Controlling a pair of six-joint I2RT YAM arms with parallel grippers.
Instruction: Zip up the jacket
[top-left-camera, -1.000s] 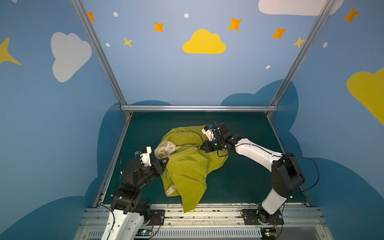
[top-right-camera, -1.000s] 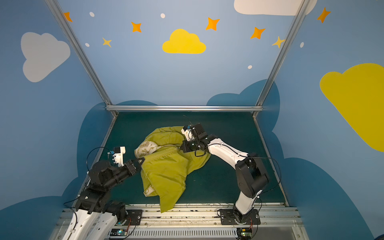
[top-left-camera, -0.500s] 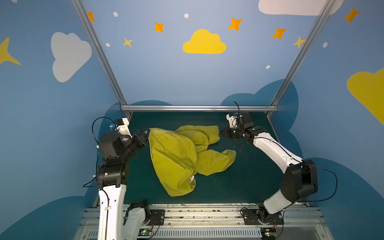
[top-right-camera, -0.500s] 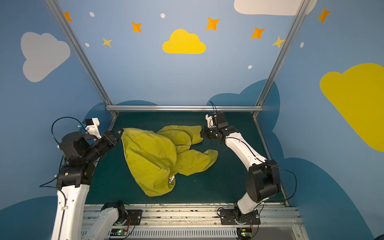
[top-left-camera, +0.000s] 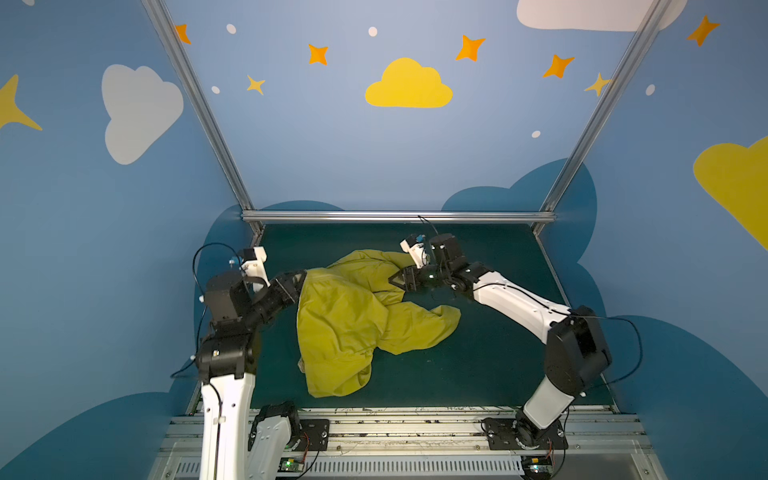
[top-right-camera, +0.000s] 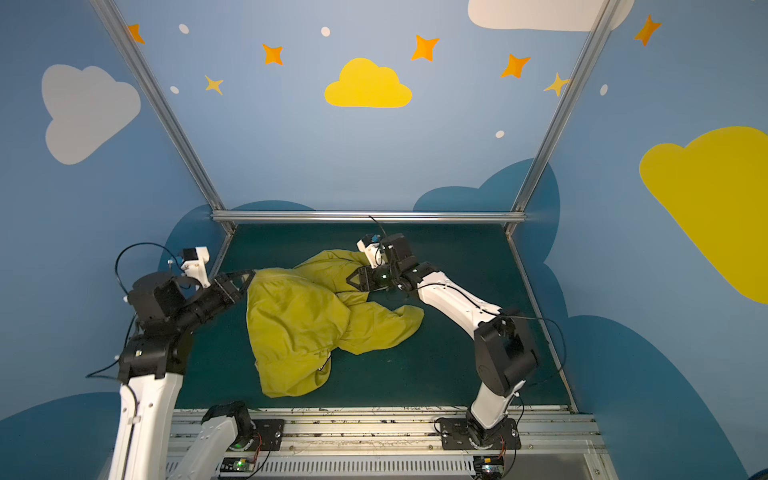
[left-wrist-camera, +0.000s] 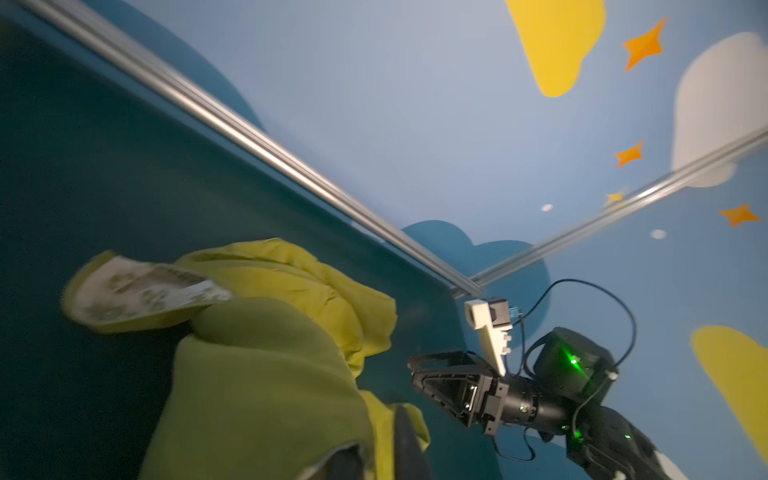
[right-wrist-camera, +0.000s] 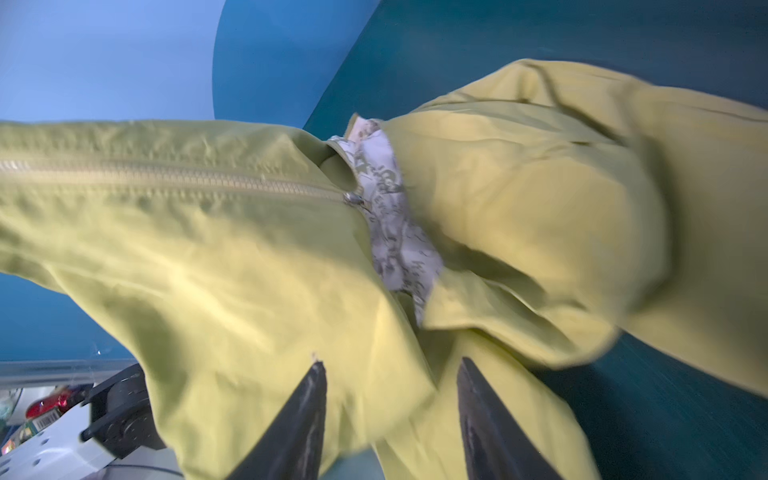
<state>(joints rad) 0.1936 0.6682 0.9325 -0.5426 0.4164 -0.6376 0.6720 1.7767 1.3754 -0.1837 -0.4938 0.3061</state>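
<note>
The mustard-yellow jacket (top-left-camera: 353, 320) (top-right-camera: 299, 320) is partly lifted off the green mat, back side up in both top views. My left gripper (top-left-camera: 301, 276) (top-right-camera: 249, 274) is at its far left corner. In the left wrist view the left gripper (left-wrist-camera: 378, 432) has its fingers parted, with a fold of yellow fabric between them. My right gripper (top-left-camera: 392, 280) (top-right-camera: 351, 280) (left-wrist-camera: 413, 370) sits at the jacket's far right edge. The right gripper (right-wrist-camera: 390, 361) stands open over the cloth. The zipper (right-wrist-camera: 174, 178) runs closed up to its slider (right-wrist-camera: 353, 198), beside the printed cream lining (right-wrist-camera: 390, 220).
An aluminium rail (top-left-camera: 399, 216) bounds the green mat (top-left-camera: 498, 353) at the back, with slanted posts at both far corners. The metal base plate (top-left-camera: 395, 428) carrying both arm mounts runs along the front edge. Blue painted walls close in both sides.
Both grippers carried the jacket from the front toward the back and stretched it out. Now both have opened and moved inward, the right one most, and the jacket has gone slack.
</note>
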